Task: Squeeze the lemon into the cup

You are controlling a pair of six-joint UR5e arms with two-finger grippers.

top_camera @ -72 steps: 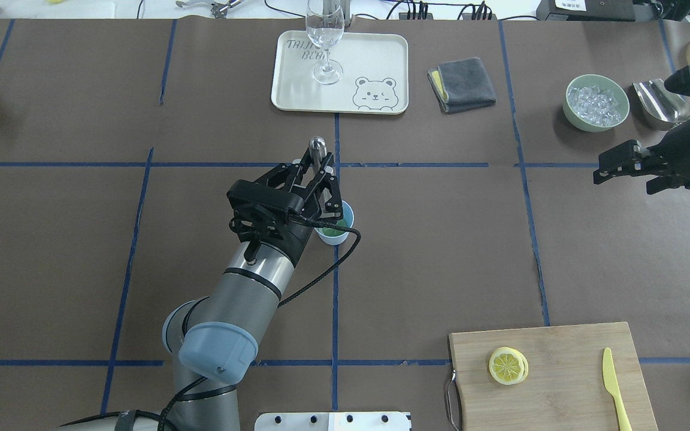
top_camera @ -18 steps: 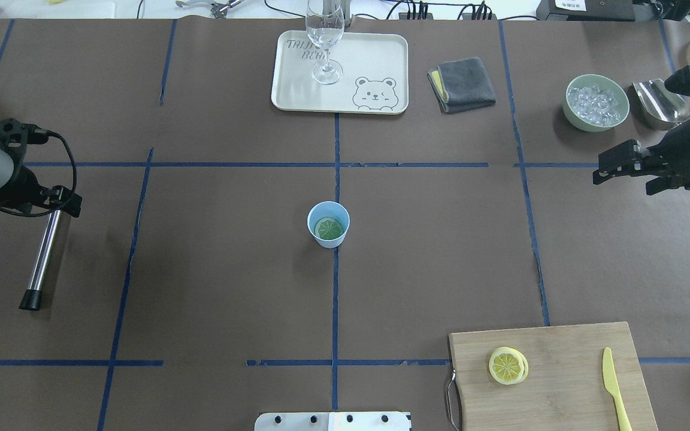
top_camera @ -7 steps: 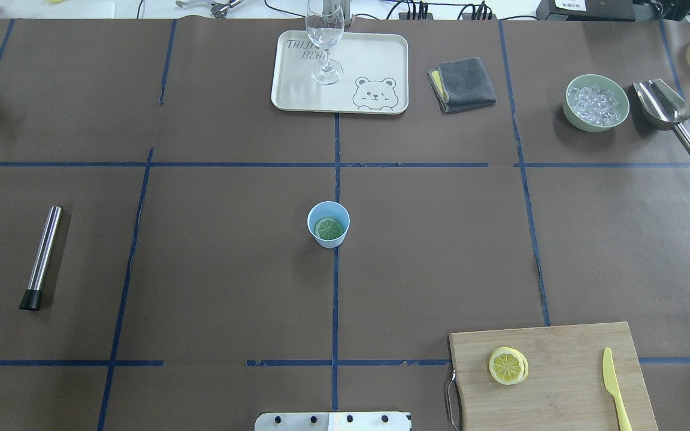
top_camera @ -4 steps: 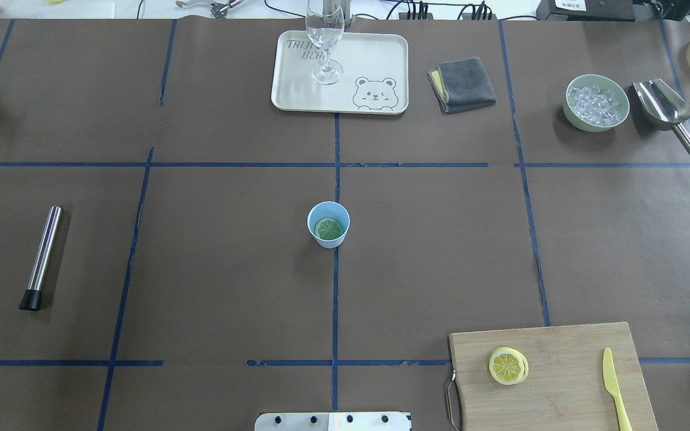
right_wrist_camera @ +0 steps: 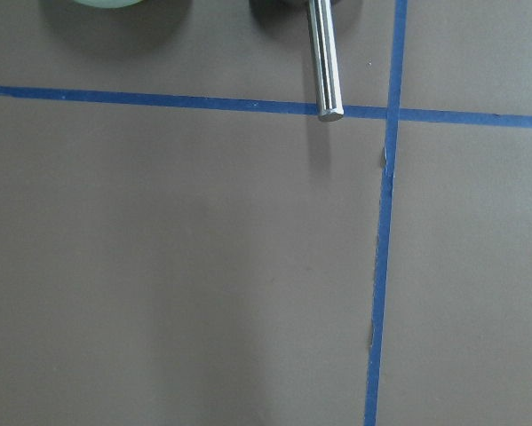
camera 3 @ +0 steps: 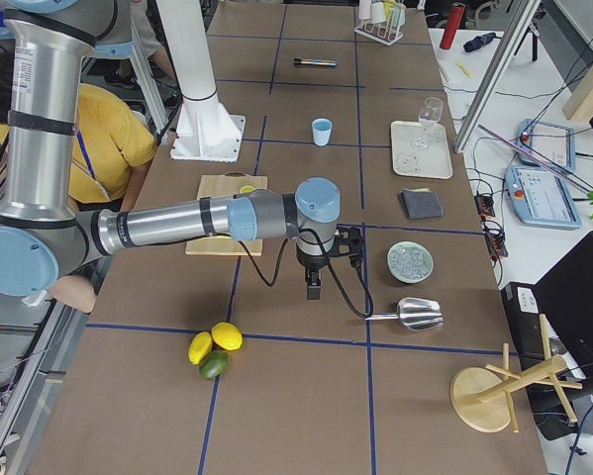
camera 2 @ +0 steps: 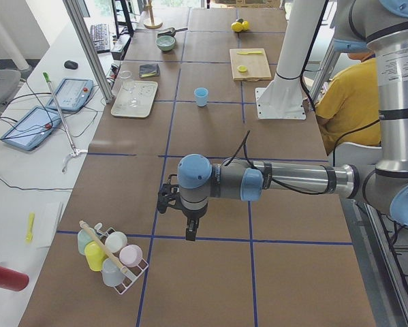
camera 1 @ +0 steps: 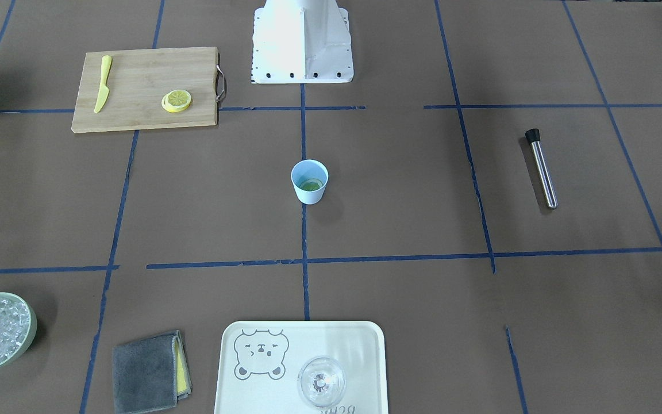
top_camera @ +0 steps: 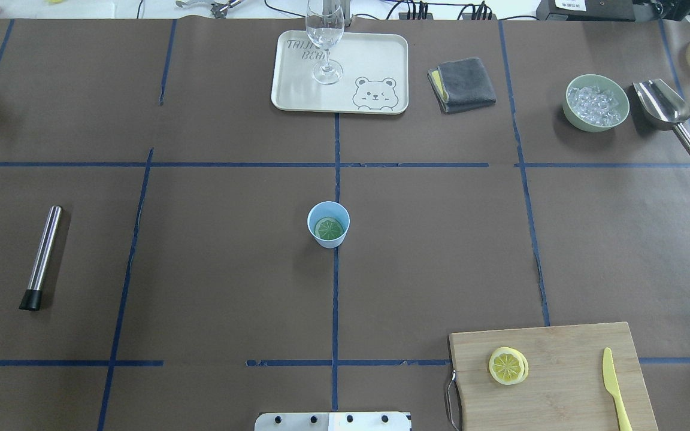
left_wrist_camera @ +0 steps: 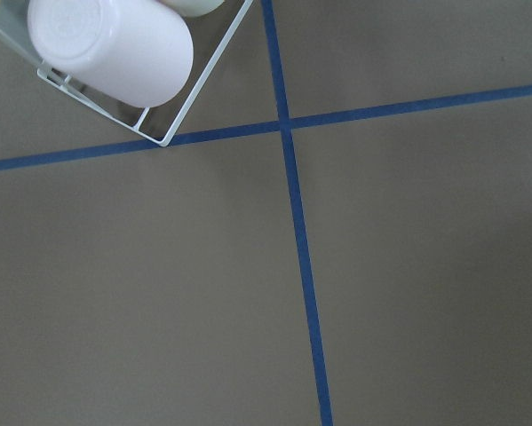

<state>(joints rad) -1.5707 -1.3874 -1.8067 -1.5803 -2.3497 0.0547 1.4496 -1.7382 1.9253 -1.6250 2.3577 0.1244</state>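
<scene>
The pale blue cup (top_camera: 328,224) (camera 1: 310,181) stands upright at the table's middle, with a lemon slice (top_camera: 329,228) lying flat inside it. A second lemon slice (top_camera: 508,365) (camera 1: 176,100) lies on the wooden cutting board (top_camera: 566,389). Neither arm shows in the overhead or front views. The left gripper (camera 2: 189,231) hangs over the table's left end, far from the cup; I cannot tell if it is open or shut. The right gripper (camera 3: 314,289) points down near the right end; its state is also unclear.
A steel muddler (top_camera: 41,257) lies at the left. At the back are a tray (top_camera: 381,60) with a clear glass (top_camera: 324,36), a grey cloth (top_camera: 462,84), a green bowl of ice (top_camera: 595,102) and a scoop (top_camera: 662,108). A yellow knife (top_camera: 614,389) lies on the board. A person in yellow (camera 2: 353,102) sits behind.
The left arm, earlier over the cup with the muddler, laid it at the left. Both arms then left the overhead view. Nothing has moved in the last second.
</scene>
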